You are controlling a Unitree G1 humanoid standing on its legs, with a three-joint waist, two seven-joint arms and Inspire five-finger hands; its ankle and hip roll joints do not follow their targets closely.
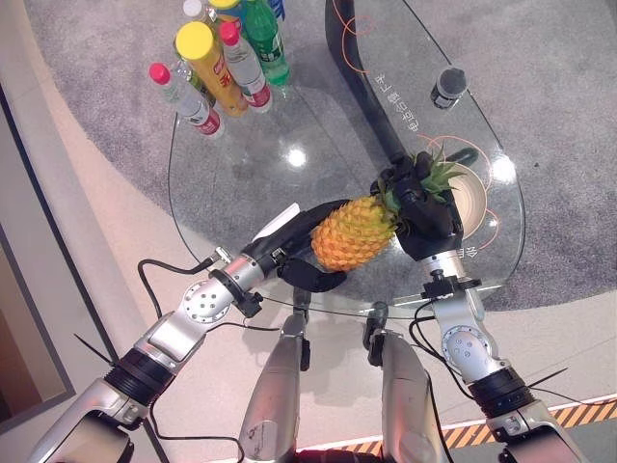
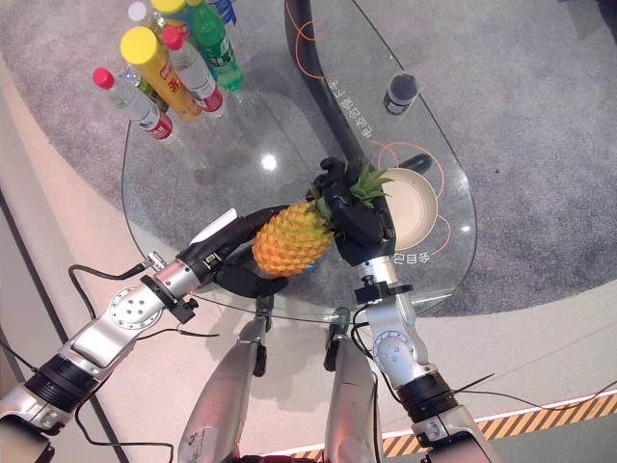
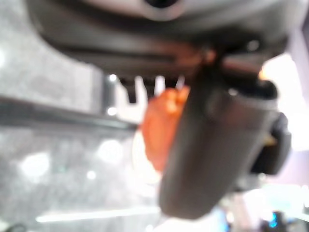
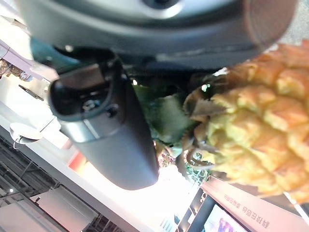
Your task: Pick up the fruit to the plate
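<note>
A yellow-orange pineapple [image 1: 355, 231] with a green crown lies on its side, held well above the glass table between both hands. My left hand [image 1: 289, 243] cradles its body from the left, fingers curled underneath and the black thumb on the near side. My right hand [image 1: 429, 217] is curled round the crown end. The cream plate [image 1: 476, 198] lies on the table right behind the right hand, partly hidden by it. The fruit also shows past the left thumb [image 3: 161, 130] and beside the right thumb [image 4: 260, 130].
Several drink bottles [image 1: 224, 68] stand in a cluster at the table's far left. A dark cup [image 1: 449, 85] sits at the far right. The glass table's near edge [image 1: 289, 301] runs just under the left wrist.
</note>
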